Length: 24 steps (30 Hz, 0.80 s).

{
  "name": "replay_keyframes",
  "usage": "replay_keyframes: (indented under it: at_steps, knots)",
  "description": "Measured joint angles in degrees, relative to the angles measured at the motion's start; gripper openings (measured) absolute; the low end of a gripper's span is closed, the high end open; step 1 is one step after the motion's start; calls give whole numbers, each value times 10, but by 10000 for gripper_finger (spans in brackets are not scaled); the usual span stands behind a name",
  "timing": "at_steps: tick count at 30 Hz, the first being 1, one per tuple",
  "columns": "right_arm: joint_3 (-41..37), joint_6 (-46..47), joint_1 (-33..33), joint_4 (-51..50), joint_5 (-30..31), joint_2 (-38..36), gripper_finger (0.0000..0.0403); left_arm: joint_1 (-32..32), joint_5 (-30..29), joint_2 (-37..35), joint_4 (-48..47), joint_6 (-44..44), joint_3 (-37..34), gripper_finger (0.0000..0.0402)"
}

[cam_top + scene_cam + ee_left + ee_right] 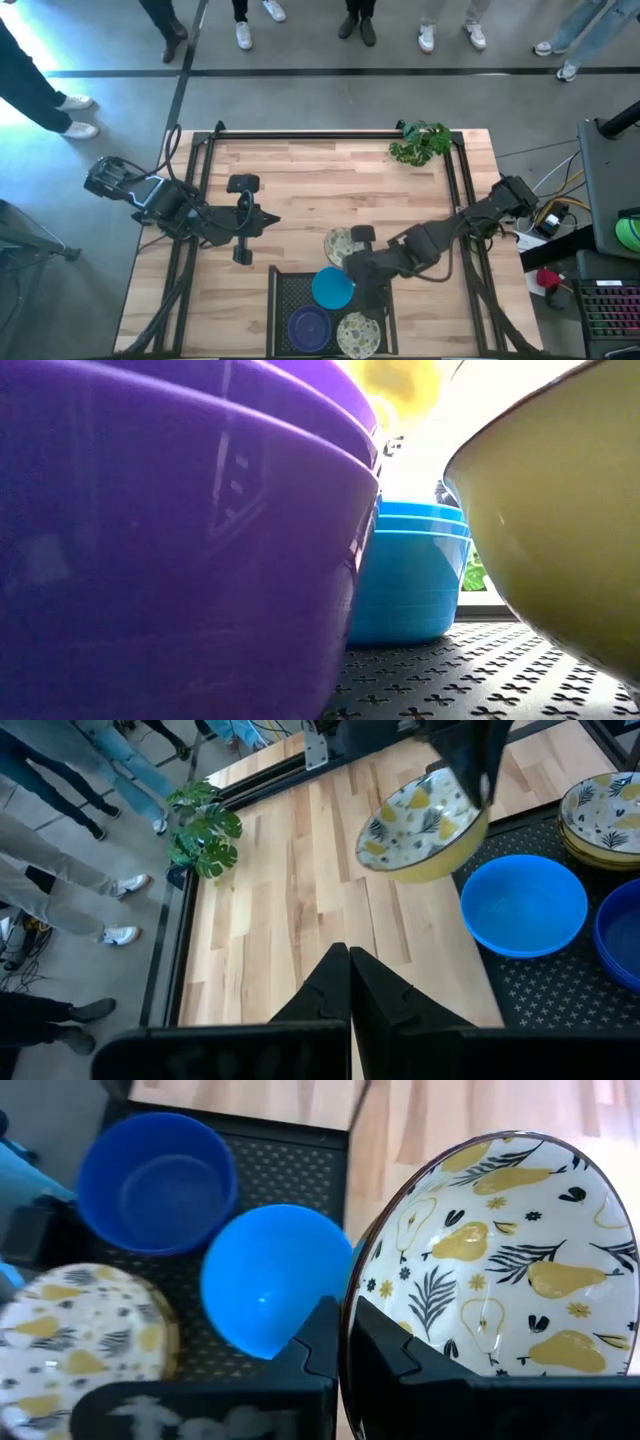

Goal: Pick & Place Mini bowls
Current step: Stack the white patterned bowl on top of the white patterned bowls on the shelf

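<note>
— Cream is the bowl [500, 1260] in play, yes? Where is it?
— Printed with yellow pears and dark leaves. The right hand [345, 1335] pinches its rim between pressed fingers and holds it tilted, clear of the worktop [300, 180], just beside the tray [285, 295].
— What's in the tray?
— A light blue bowl [332, 288] at the far edge, a darker blue stack [308, 326] and a stack of pear-patterned bowls [358, 336] in front of it. From tray level the dark stack looks purple.
— And the left hand [349, 960]?
— Its fingers are pressed together on nothing. It hangs over bare wood left of the tray, pointing toward the lifted bowl.
— Anything else around?
— A leafy plant [420, 143] sits at the far right corner, and people's legs and shoes [425, 30] line the floor beyond.
</note>
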Motion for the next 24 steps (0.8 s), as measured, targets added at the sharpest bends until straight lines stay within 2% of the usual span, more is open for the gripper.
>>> replay_keyframes:
  at_steps: [12, 24]
  knots:
    - [2, 80, 45, 6, -2, 0, 8, 0, 0, 0, 0, -6, 0, 0]
    - [2, 114, 74, 9, -16, 0, 8, 0, 0, 0, 0, -10, 0, 0]
